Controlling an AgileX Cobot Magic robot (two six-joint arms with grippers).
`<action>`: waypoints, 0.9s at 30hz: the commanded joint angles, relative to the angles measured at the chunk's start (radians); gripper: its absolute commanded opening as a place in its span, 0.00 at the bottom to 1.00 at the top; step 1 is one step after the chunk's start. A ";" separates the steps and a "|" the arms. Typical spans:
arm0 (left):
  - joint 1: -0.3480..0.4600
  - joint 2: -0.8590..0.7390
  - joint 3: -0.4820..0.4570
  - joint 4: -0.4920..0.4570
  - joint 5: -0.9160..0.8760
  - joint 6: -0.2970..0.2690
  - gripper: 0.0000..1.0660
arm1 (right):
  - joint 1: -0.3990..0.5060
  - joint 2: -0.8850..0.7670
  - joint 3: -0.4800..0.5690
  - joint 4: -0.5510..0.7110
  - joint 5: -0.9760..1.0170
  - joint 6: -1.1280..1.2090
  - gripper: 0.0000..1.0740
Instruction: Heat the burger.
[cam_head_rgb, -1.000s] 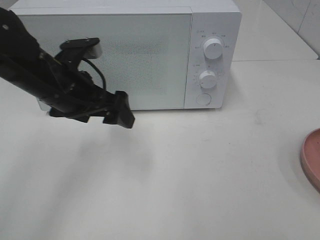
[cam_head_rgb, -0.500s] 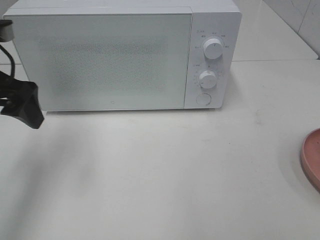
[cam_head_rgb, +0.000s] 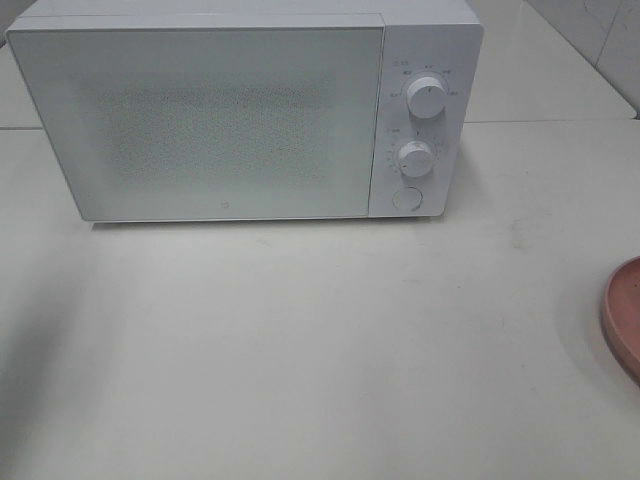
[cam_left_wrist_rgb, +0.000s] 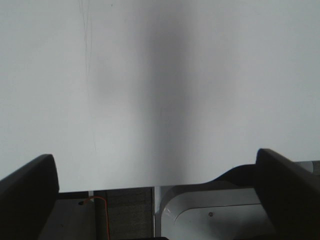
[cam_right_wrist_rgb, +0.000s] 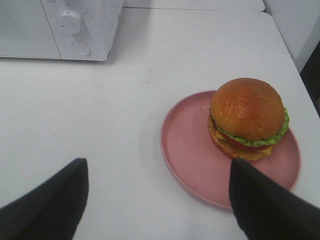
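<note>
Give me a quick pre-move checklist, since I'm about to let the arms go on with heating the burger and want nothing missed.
1. Microwave door open for loading: not ok, it sits shut.
2. Burger ready for pickup: ok, upright on the pink plate, untouched.
3. Right gripper free to grasp: ok, fingers spread, nothing between them.
4. Left gripper free for the door: ok, fingers wide apart and empty, over bare table.
5. Table between plate and microwave free of obstacles: ok in the high view.
6. Microwave cavity empty: cannot tell, the door hides it.
</note>
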 joint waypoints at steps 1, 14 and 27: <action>0.004 -0.062 0.061 -0.001 -0.001 -0.010 0.92 | -0.004 -0.026 0.002 0.004 0.000 -0.005 0.70; 0.004 -0.463 0.408 -0.004 -0.116 -0.013 0.92 | -0.004 -0.026 0.002 0.004 0.000 -0.005 0.70; 0.004 -0.916 0.417 0.034 -0.105 -0.015 0.92 | -0.004 -0.026 0.002 0.004 0.000 -0.005 0.70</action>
